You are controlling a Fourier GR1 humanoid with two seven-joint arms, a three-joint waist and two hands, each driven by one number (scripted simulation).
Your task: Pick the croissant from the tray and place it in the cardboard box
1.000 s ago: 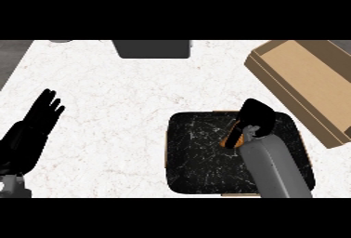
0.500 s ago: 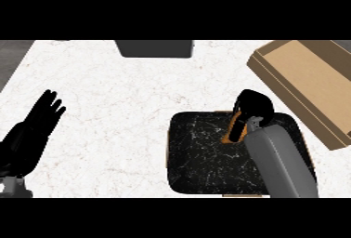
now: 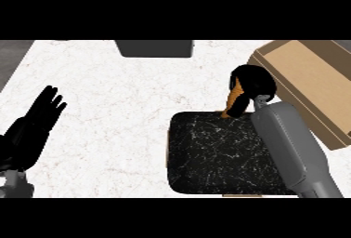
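Observation:
My right hand (image 3: 252, 83) is shut on the croissant (image 3: 235, 96), an orange-brown strip showing below the curled fingers. It hangs above the far edge of the black marbled tray (image 3: 219, 153), lifted off it. The cardboard box (image 3: 312, 86) lies just to the right of the hand, open side up, at the counter's right edge. My left hand (image 3: 37, 121) rests open at the left, fingers straight and pointing away.
A dark grey block (image 3: 154, 48) sits at the counter's far edge, centre. The white speckled counter (image 3: 116, 116) spreads between my left hand and the tray. My right forearm (image 3: 291, 148) crosses the tray's right side.
My right hand has risen from the tray with the croissant and moved away from me, toward the box. The left hand has not moved.

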